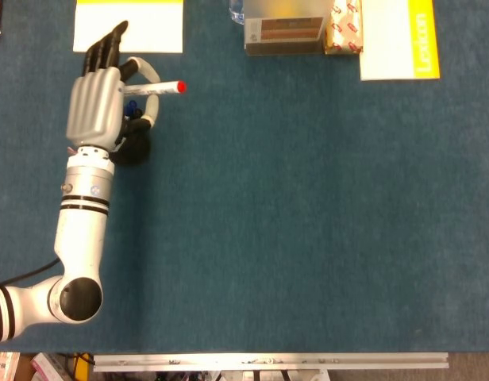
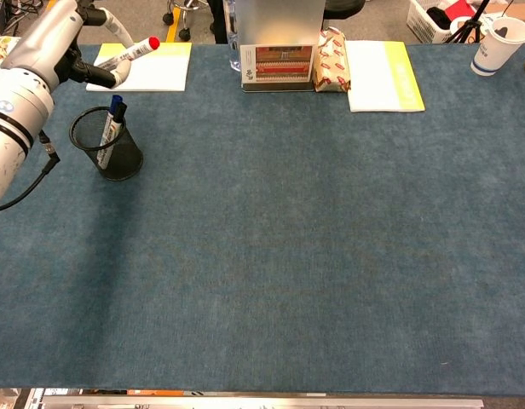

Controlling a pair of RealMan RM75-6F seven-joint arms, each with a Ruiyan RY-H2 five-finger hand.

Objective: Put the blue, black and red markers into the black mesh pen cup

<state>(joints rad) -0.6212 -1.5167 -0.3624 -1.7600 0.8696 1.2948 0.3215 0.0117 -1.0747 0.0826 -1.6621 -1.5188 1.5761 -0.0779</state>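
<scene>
My left hand (image 1: 96,107) (image 2: 62,38) grips the red marker (image 1: 155,89) (image 2: 129,53), its red cap pointing right and slightly raised. The hand hovers above the black mesh pen cup (image 2: 108,145), which stands at the table's left; in the head view only a dark sliver of the cup (image 1: 135,150) shows beside the wrist. Inside the cup stands a blue marker (image 2: 116,112) with another marker beside it. The right hand is in neither view.
A yellow-edged white notepad (image 1: 128,25) (image 2: 156,70) lies behind the cup. At the far edge stand a box (image 2: 276,61), a snack packet (image 2: 331,61) and a white-yellow booklet (image 2: 381,77); a paper cup (image 2: 494,44) is at far right.
</scene>
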